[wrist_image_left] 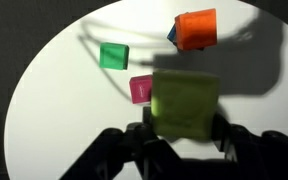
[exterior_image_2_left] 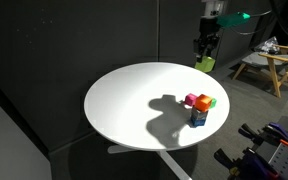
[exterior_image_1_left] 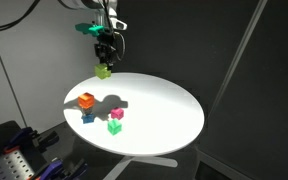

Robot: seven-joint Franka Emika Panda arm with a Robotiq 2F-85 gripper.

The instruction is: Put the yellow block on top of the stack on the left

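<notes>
The yellow block (wrist_image_left: 186, 100) hangs clamped in our gripper (exterior_image_1_left: 104, 62), in the air near the white table's (exterior_image_1_left: 164, 115) rim. In the wrist view we see the stack (wrist_image_left: 192, 30) (orange-red over blue) at twelve o'clock from it

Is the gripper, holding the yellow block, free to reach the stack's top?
Likely yes. The gripper holds the yellow block above the table; nothing lies on the orange cube topping the stack, and the pink cube and green cube stand apart from it.
</notes>
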